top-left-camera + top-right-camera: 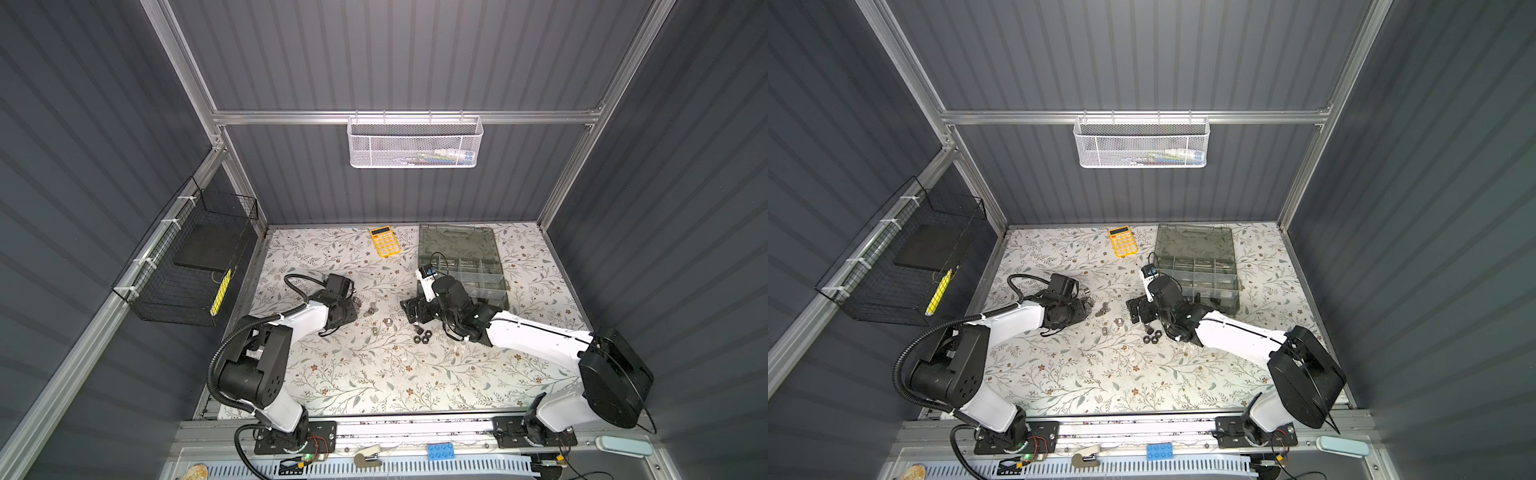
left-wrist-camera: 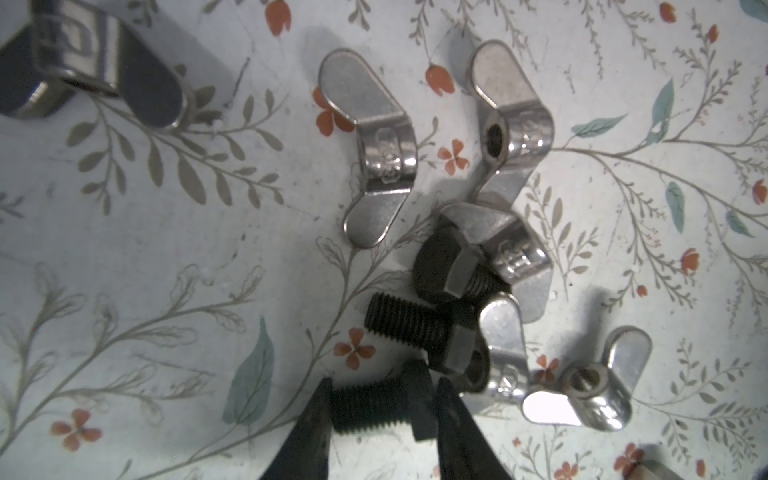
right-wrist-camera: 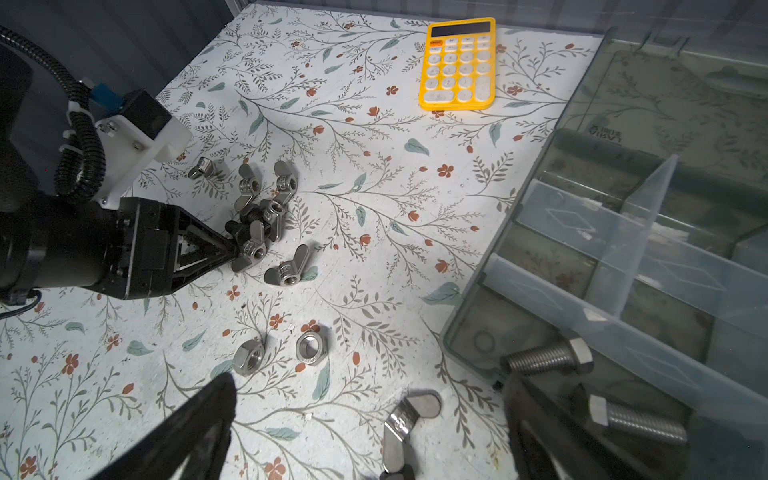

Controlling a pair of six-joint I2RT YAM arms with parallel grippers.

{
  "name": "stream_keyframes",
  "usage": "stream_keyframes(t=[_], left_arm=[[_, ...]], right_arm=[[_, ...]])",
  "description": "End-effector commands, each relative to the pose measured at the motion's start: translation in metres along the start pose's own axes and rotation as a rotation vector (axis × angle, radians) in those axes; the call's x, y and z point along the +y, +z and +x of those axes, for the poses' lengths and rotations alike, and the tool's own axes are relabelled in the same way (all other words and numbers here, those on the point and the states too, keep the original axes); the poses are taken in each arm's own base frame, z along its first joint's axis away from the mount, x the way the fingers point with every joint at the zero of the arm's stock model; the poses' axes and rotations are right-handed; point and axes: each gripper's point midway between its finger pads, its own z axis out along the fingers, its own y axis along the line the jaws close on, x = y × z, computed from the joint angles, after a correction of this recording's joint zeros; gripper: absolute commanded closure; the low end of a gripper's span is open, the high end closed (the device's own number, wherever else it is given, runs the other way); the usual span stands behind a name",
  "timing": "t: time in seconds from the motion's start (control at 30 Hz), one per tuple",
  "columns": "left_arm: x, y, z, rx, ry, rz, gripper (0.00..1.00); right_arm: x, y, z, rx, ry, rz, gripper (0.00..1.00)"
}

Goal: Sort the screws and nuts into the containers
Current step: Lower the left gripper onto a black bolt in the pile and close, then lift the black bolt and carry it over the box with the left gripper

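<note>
Table (image 1: 374, 374): floral mat, walled on three sides; near edge bare. Organizer box (image 1: 457, 243): smoky grey, lid open, far right corner; silver screws (image 3: 548, 357) lie in a front compartment. Right gripper (image 3: 365, 432): jaws spread wide, empty, at the box's near corner. Left gripper (image 2: 384, 384): fingers bracket black screw (image 2: 370, 409) end to end; whether clamped, cannot tell. That screw lies flat at the pile's edge, matte, hex head toward one finger. Wing nuts (image 2: 380, 149): silver, crowding beside it.

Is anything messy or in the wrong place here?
Yes. Black screws and silver wing nuts lie tangled in one heap on the table, not sorted into the organizer box. A yellow calculator also sits there, unrelated to sorting.
</note>
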Motion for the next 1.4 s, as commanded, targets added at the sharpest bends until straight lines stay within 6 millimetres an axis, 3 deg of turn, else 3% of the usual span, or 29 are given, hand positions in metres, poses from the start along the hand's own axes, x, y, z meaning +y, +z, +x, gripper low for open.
stream_keyframes(t=[0.0, 0.67, 1.37], left_arm=[[0.01, 0.001, 0.022, 0.075, 0.014, -0.01, 0.62], [-0.007, -0.018, 0.013, 0.043, 0.004, 0.064, 0.63], [-0.041, -0.036, 0.01, 0.01, 0.048, 0.116, 0.63]], right_arm=[[0.001, 0.0, -0.002, -0.001, 0.005, 0.005, 0.01], [0.0, -0.001, -0.003, -0.006, 0.009, 0.009, 0.01], [-0.002, -0.003, -0.004, -0.013, 0.009, 0.021, 0.01]])
